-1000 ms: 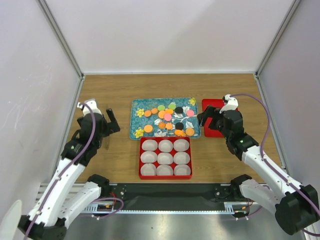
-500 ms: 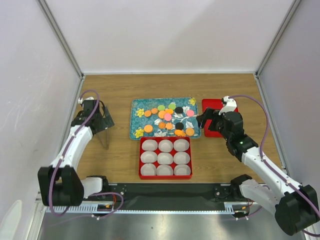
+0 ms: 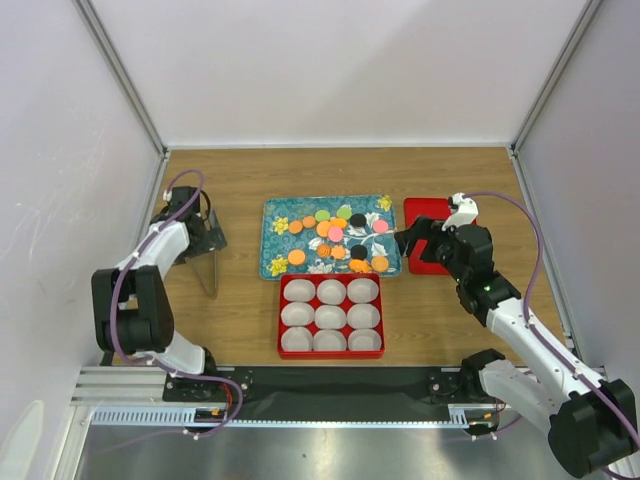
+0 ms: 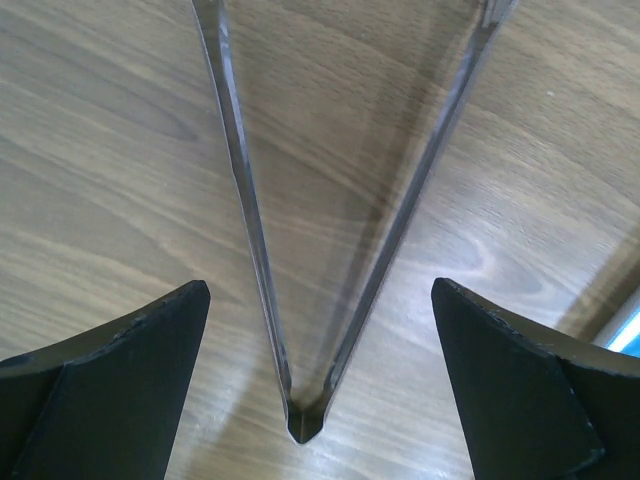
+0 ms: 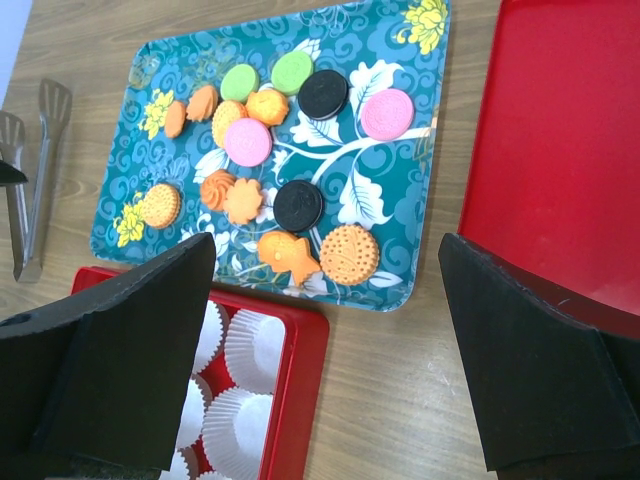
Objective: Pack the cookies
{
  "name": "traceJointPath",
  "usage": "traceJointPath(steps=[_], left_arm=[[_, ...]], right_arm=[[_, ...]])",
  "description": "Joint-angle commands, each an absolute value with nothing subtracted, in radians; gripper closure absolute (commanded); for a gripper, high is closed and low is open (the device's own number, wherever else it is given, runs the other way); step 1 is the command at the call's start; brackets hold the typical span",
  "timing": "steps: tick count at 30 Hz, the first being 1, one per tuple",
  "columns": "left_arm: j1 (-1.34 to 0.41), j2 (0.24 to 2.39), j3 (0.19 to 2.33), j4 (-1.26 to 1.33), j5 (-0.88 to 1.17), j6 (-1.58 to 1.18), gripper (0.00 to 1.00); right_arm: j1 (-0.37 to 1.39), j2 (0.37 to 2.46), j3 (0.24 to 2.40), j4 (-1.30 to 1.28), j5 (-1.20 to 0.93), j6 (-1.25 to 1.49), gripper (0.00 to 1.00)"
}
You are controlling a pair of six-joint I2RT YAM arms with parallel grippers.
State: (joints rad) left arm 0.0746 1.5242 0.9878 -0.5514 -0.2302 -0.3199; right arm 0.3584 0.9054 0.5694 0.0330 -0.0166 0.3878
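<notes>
Though mostly orange, cookies [image 5: 298, 205] of several colours

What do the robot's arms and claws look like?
The left arm and right arm are white tubes with chunky black joints. A thin purple cable loops along each. The left claw and right claw each have two flat black fingers shaped like wedges, and a white cap sits behind the right one.

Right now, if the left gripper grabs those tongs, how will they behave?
The tongs look like thin, shiny metal, so they are probably light and slippery. Their arms spread in a V from the joint, so a squeeze would likely spring them together. They lie flat on the table, so a push should slide them, not roll them.
</notes>
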Motion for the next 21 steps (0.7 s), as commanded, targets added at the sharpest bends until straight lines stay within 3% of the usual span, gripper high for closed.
traceJointPath(steps=[1, 14, 21], left_arm=[[0.097, 1.569, 1.032, -0.528, -0.236, -0.293, 0.00], [0.109, 1.687, 1.038, -0.508, -0.222, -0.268, 0.01], [0.110, 1.715, 1.031, -0.494, -0.196, -0.279, 0.18]], right_arm=[[0.348, 0.879, 0.561, 0.072, -0.032, 0.385, 0.00], [0.331, 0.870, 0.552, 0.074, -0.040, 0.388, 0.00], [0.327, 0.868, 0.549, 0.071, -0.038, 0.388, 0.00]])
